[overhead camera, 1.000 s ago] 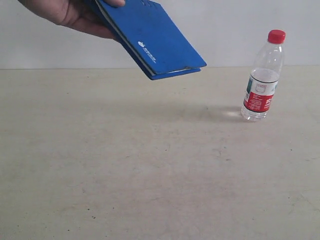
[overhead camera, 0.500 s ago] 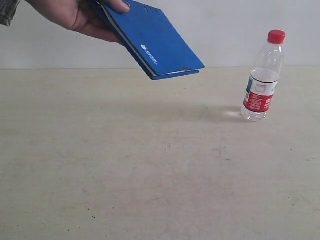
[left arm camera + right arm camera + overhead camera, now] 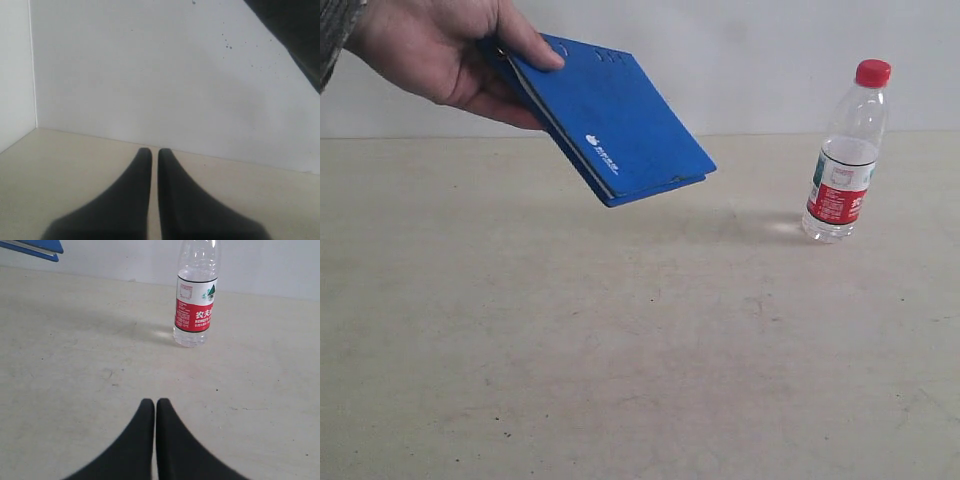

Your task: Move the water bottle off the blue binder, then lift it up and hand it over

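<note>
The water bottle (image 3: 846,155) stands upright on the table at the right, red cap on top, red-and-white label around its middle. It also shows in the right wrist view (image 3: 196,300), some way ahead of my right gripper (image 3: 155,402), which is shut and empty. A person's hand (image 3: 440,55) holds the blue binder (image 3: 615,125) tilted in the air at the upper left, well apart from the bottle; its corner (image 3: 37,247) peeks into the right wrist view. My left gripper (image 3: 151,151) is shut on nothing and faces a white wall. Neither gripper appears in the exterior view.
The beige table (image 3: 620,350) runs back to a white wall (image 3: 770,60). In the left wrist view a wall corner (image 3: 32,75) and a dark shape (image 3: 295,35) show.
The hand has lowered the binder and come further into view. The bottle and my left gripper have not moved; my right gripper has come down a little.
</note>
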